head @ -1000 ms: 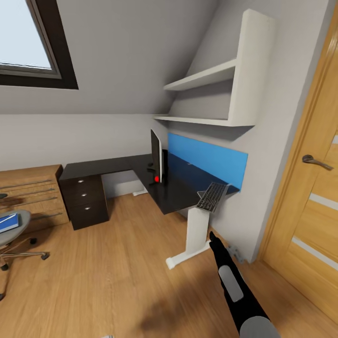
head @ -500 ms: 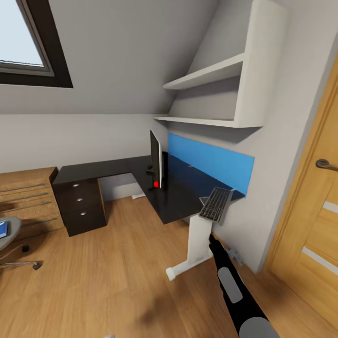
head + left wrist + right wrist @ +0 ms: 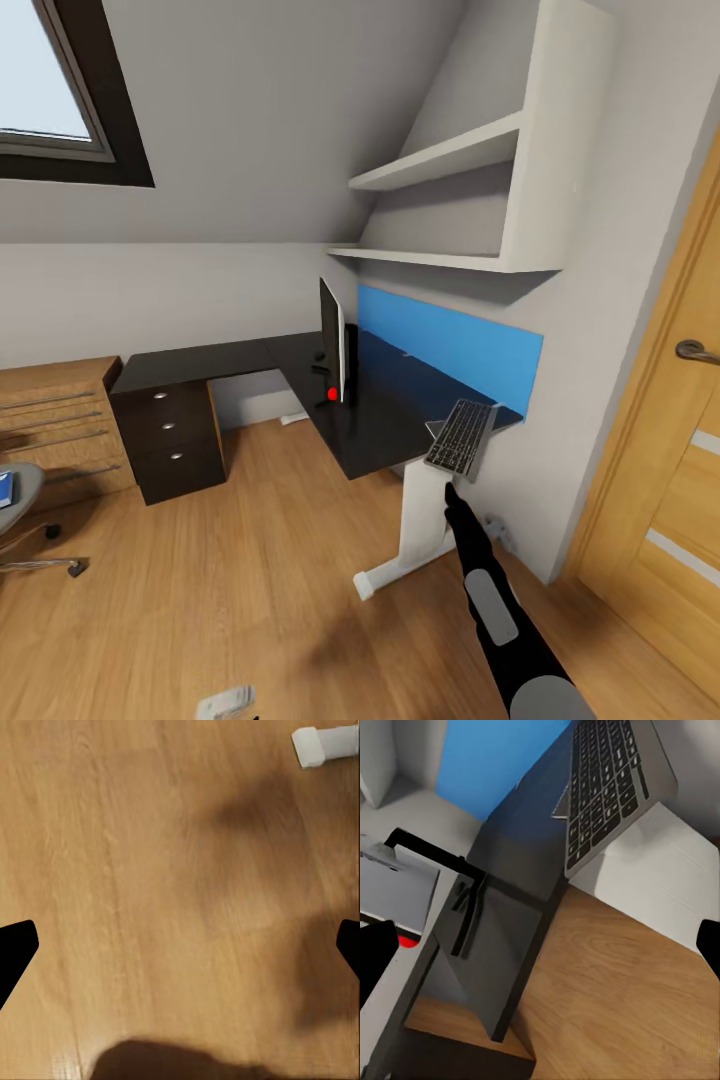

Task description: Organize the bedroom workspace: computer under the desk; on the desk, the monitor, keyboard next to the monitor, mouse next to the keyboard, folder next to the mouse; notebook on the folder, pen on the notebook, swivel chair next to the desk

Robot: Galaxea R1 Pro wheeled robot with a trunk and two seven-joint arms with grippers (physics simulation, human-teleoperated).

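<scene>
1. Two white wall shelves (image 3: 440, 160) hang at about one o'clock, one above the other, joined to a tall white upright panel (image 3: 545, 140).
2. A low light-wood cabinet (image 3: 55, 420) stands at nine o'clock.
3. A silver door handle (image 3: 697, 351) juts out at three o'clock.

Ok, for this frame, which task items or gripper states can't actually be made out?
- Swivel chair, head view: cut off by the picture's left edge, back hidden.
- Folder on its seat: a blue sliver at that edge.
- Keyboard: overhangs the desk end; its support is unclear.
- Monitor: seen edge-on, screen unreadable.
- Right gripper: too small in head view; the wrist view shows dark fingertips far apart.
</scene>
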